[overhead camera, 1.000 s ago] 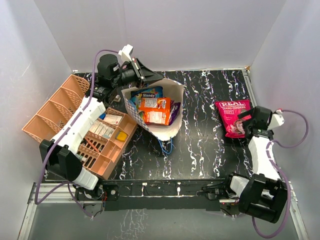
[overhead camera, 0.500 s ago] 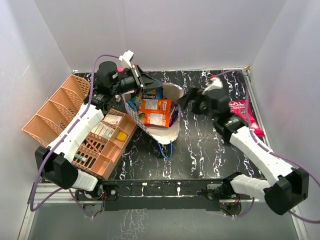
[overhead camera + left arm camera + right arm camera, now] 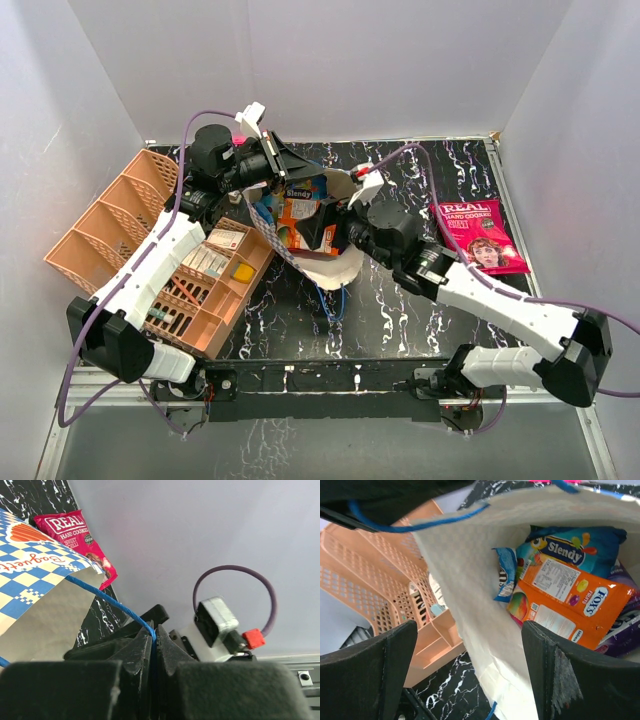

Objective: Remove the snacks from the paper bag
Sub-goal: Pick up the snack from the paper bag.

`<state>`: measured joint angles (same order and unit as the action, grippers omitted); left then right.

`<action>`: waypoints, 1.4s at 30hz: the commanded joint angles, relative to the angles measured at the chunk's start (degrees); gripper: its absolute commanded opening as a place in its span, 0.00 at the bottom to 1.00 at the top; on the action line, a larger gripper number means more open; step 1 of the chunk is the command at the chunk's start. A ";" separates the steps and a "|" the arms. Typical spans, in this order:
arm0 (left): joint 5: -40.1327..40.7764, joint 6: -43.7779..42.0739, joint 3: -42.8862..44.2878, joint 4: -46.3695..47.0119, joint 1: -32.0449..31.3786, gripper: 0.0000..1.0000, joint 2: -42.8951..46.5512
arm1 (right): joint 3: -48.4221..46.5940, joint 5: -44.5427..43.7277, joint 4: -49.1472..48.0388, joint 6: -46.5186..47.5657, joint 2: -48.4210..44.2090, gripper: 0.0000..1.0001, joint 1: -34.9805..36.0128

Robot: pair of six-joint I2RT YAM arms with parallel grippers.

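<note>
The paper bag (image 3: 340, 266) lies tilted on the black table with its mouth open toward me. My left gripper (image 3: 288, 160) is shut on the bag's blue cord handle (image 3: 115, 604), holding the far rim up; the jaws pinch the cord. Inside the bag lie an orange packet (image 3: 565, 605), a blue packet (image 3: 567, 550), a small blue wrapper (image 3: 505, 575) and a purple packet (image 3: 625, 630). My right gripper (image 3: 330, 236) is open at the bag's mouth, its fingers (image 3: 370, 675) over the packets with nothing held. A magenta packet (image 3: 478, 236) lies on the table to the right.
A peach latticed basket (image 3: 110, 215) with small boxes and bottles (image 3: 210, 262) stands left of the bag, touching it. Grey walls close the table's back and sides. The bag's other blue handle (image 3: 332, 292) trails on the table in front of it.
My right arm swung from the right side, leaving the magenta packet on the table, over to the bag's mouth. The left gripper kept its hold on the handle.
</note>
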<state>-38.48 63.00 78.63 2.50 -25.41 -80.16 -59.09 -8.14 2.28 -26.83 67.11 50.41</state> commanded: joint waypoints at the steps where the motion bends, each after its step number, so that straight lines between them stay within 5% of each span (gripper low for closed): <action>1: -1.05 -0.56 1.41 1.06 -0.34 0.00 3.34 | 2.29 -5.19 -5.22 0.15 2.02 0.87 0.40; 26: 0.24 -0.97 1.61 -1.70 -0.34 0.00 3.59 | -0.29 -37.95 -7.56 -11.05 26.72 0.98 2.04; 34: 0.22 -0.69 1.26 -1.51 -0.43 0.00 3.87 | -2.15 -37.58 -7.69 -12.96 29.91 0.98 0.53; 42: 0.09 -0.56 1.34 -1.80 -0.43 0.00 3.75 | -1.66 -23.41 -14.96 -13.35 31.31 0.98 -2.61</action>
<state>-37.23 62.57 78.63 -0.36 -25.41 -79.72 -58.81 -37.76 -5.52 -39.57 98.04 48.66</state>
